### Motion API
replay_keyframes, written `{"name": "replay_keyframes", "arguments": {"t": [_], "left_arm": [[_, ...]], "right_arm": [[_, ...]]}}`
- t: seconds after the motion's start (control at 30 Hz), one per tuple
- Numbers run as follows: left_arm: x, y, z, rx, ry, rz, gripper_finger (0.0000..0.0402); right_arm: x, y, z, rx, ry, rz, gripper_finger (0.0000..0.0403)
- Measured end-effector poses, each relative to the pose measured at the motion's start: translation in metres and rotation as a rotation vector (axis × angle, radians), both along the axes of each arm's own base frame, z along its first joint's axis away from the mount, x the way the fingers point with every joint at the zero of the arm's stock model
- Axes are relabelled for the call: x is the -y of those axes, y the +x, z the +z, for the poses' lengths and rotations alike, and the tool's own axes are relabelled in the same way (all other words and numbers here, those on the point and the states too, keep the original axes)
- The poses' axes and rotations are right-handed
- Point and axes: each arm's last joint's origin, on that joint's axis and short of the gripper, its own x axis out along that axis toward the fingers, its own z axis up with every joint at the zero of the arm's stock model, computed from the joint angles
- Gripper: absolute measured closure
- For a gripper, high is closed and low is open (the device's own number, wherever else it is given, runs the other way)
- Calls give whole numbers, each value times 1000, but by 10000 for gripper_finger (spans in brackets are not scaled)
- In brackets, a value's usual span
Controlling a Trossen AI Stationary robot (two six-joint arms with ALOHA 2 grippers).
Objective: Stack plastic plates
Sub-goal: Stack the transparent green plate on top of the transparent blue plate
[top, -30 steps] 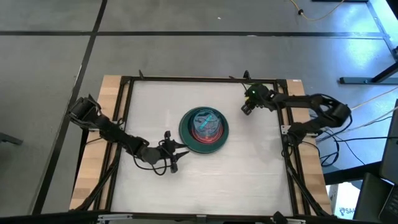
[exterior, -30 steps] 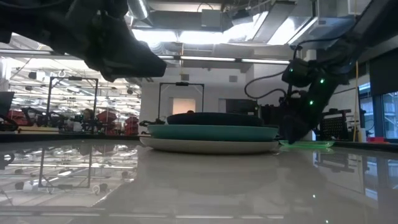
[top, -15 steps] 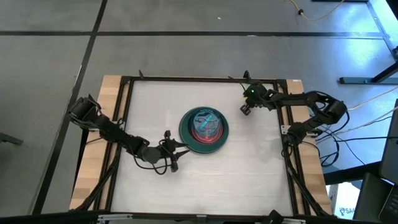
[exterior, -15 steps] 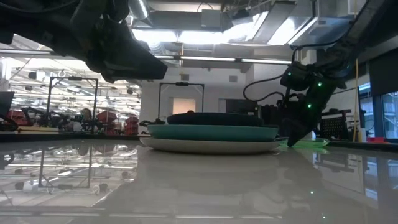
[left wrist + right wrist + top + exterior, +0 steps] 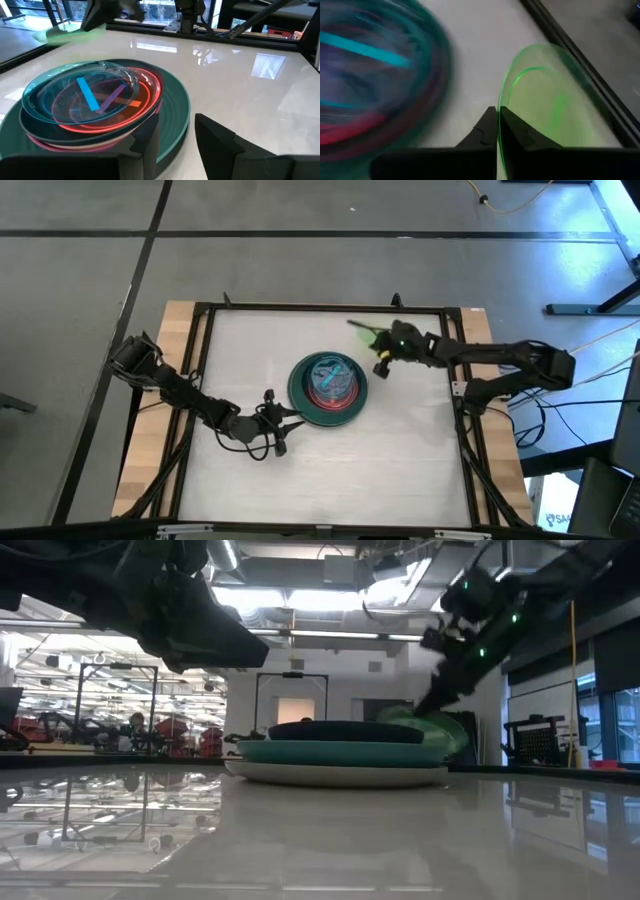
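Note:
A stack of plastic plates (image 5: 328, 388) stands mid-table, its lowest plate flat on the table. It has a large teal plate (image 5: 170, 107) low down and small translucent orange and blue ones (image 5: 80, 95) on top. A small translucent green plate (image 5: 555, 90) is in the air to the right of the stack, toward the far edge (image 5: 362, 330), with my right gripper (image 5: 498, 122) shut on it. My left gripper (image 5: 177, 145) stands open at the stack's near left (image 5: 285, 423), with nothing between its fingers. My right gripper pinches the green plate's rim (image 5: 499, 107) between its two fingers, one on each face of the thin wall. The plate is lifted clear of the table and steeply tilted (image 5: 430, 728), beside the stack and partly lower than its top.
A dark frame rail (image 5: 320, 307) runs round the white table top, with wooden boards outside it. Bare table lies to the right of the stack and on its near side. Cables and a stand lie beyond the table's right edge.
My right gripper has shut on the rim of the green plate, which lay flat near the far right corner. It has risen and gone toward the stack with it. The plate is now lifted clear and tipped up on edge.

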Motion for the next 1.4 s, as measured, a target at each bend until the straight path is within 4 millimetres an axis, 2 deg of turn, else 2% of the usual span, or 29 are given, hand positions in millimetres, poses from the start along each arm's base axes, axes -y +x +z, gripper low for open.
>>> {"name": "replay_keyframes", "arguments": {"t": [0.27, 0.4, 0.53, 0.67, 0.97, 1.2, 1.4], "left_arm": [[0, 0, 0, 0, -4, 2, 282], [0, 0, 0, -1, -4, 2, 282], [0, 0, 0, -2, -3, 2, 282], [-1, 0, 0, -2, -3, 4, 282], [-1, 0, 0, -2, -4, 6, 282], [-1, 0, 0, -2, -4, 6, 282], [-1, 0, 0, -2, -4, 6, 282]], "right_arm": [[-57, 31, 22, 198, -23, 302, 398], [-83, 40, 30, 294, -65, 448, 398], [-100, 44, 31, 331, -75, 547, 398], [-103, 49, 24, 326, -55, 586, 398], [-98, 61, -11, 190, -34, 555, 398], [-103, 61, -11, 211, 47, 662, 398], [-100, 64, -8, 213, 0, 595, 398]]}}
